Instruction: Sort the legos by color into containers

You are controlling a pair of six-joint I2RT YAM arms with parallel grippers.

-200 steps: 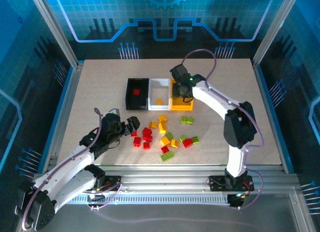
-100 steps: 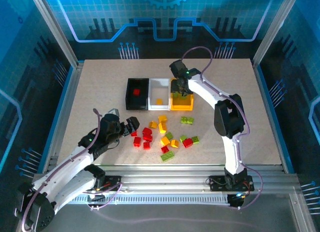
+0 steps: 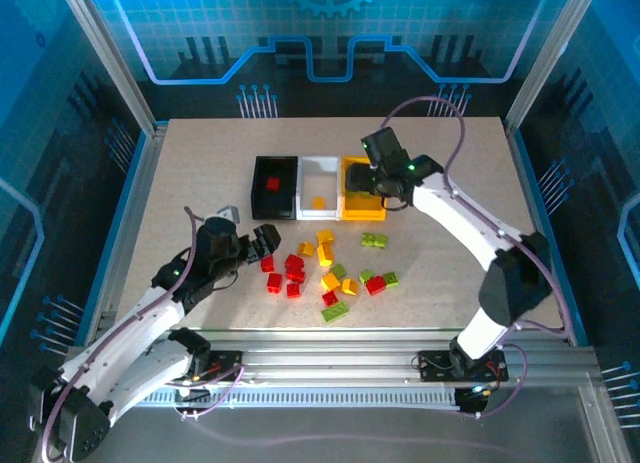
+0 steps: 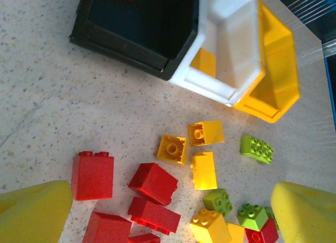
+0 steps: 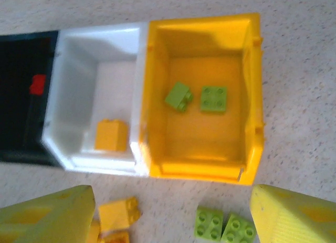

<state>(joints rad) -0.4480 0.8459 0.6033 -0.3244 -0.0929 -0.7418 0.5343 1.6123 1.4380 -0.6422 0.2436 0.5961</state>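
2 lime green bricks lie in the yellow bin, 1 yellow brick in the white bin, 1 red brick in the black bin. All other legos are loose on the table, clumped just near of the bin row.

Over the yellow bin hangs the right gripper, fingers spread, nothing between them. At the left of the clump the left gripper hangs well above the table, spread wide, pinching nothing.

Risks from here, as I read it:
1. Red bricks lie touching or nearly so. With fingers that wide, a close could catch 2 at once, knock a neighbour away, or pinch a corner so the brick twists out on the lift.
2. Colour trap: greens go in the yellow bin, yellows in the white one. A yellow brick matches the yellow bin, so a misdrop is easy.
3. Right gripper is over the yellow bin. Heading for the clump too low could clip the rim and shove the whole joined row, which looks light.
4. Bins are small and adjacent. Both arms at the row together could meet.
5. Release from too high and a brick may bounce out.
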